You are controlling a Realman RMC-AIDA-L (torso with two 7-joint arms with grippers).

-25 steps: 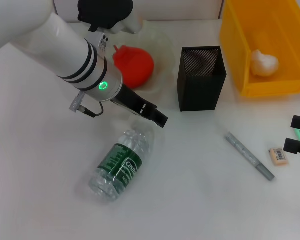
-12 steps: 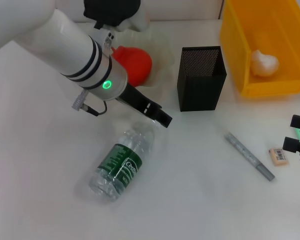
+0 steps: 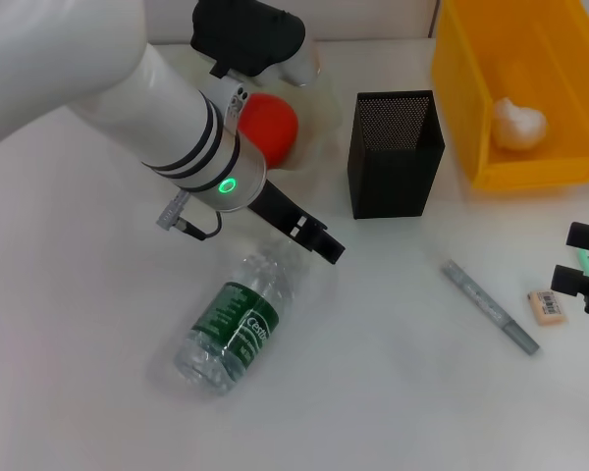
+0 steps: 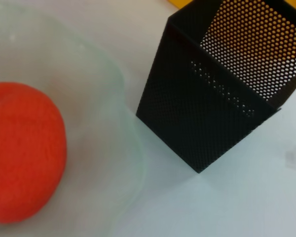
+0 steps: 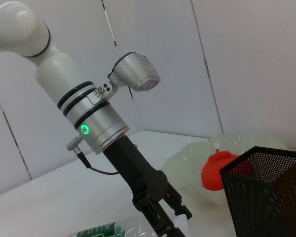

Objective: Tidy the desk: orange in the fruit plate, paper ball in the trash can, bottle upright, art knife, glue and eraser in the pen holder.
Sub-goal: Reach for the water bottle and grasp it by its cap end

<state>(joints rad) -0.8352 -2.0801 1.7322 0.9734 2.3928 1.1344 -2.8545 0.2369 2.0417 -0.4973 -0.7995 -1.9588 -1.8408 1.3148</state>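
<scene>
A clear plastic bottle (image 3: 238, 324) with a green label lies on its side at the front left. My left gripper (image 3: 319, 243) hangs just above its cap end and also shows in the right wrist view (image 5: 163, 217). The orange (image 3: 273, 128) sits in the clear fruit plate (image 3: 319, 88). The black mesh pen holder (image 3: 395, 154) stands to the right of it. The paper ball (image 3: 518, 125) lies in the yellow bin (image 3: 471, 118). The grey art knife (image 3: 489, 306) and the eraser (image 3: 548, 305) lie at the right. My right gripper (image 3: 575, 261) is open beside the eraser, with something green between its fingers.
The left arm's white body (image 3: 128, 88) covers the back left of the desk. In the left wrist view the orange (image 4: 19, 153) and plate rim (image 4: 133, 148) lie close to the pen holder (image 4: 212, 98). Bare table lies between the bottle and the art knife.
My left arm has moved right and a little forward from beside the fruit plate, so its gripper is now over the bottle's cap end. The right arm has not moved.
</scene>
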